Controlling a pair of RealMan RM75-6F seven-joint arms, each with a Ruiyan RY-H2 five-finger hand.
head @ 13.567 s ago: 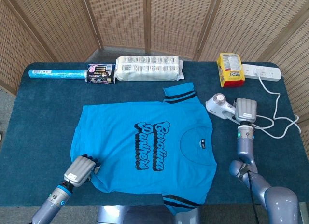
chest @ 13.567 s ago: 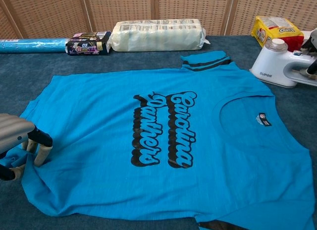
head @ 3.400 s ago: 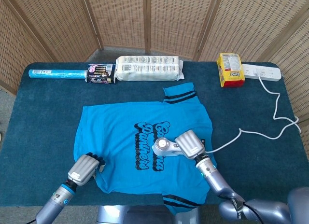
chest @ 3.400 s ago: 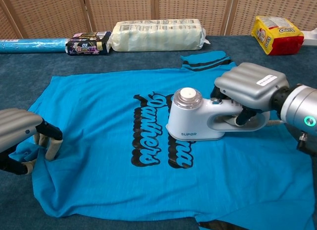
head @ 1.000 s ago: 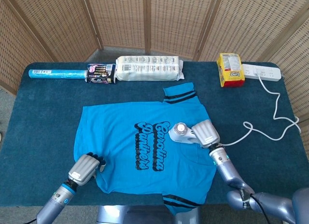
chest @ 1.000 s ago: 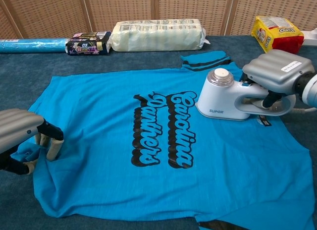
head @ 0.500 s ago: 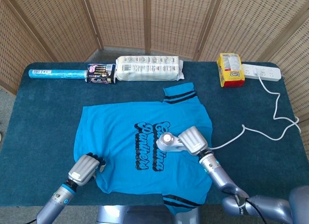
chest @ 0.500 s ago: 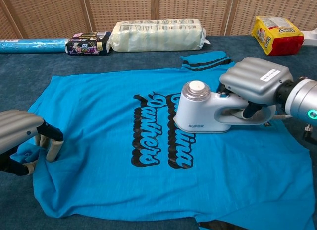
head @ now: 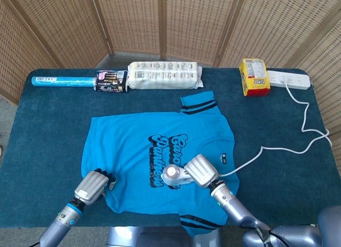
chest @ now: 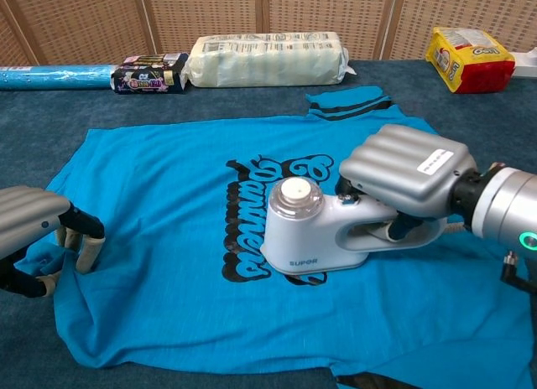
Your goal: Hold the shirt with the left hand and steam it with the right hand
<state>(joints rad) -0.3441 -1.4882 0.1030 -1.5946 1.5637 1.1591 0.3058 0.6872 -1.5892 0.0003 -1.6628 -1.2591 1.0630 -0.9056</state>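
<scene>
Since the soft blue printed T-shirt [chest: 168, 230] bunches easily, the left hand [chest: 33, 238] pins its hem lower left while the right hand [chest: 403, 184] grips the white handheld steamer [chest: 315, 230] mid-frame, over the lettering.

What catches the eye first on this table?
A bright blue T-shirt spread flat mid-table, with black script lettering. The right hand holds a white handheld steamer on that lettering, while the left hand grips the shirt's edge at the near left.
</scene>
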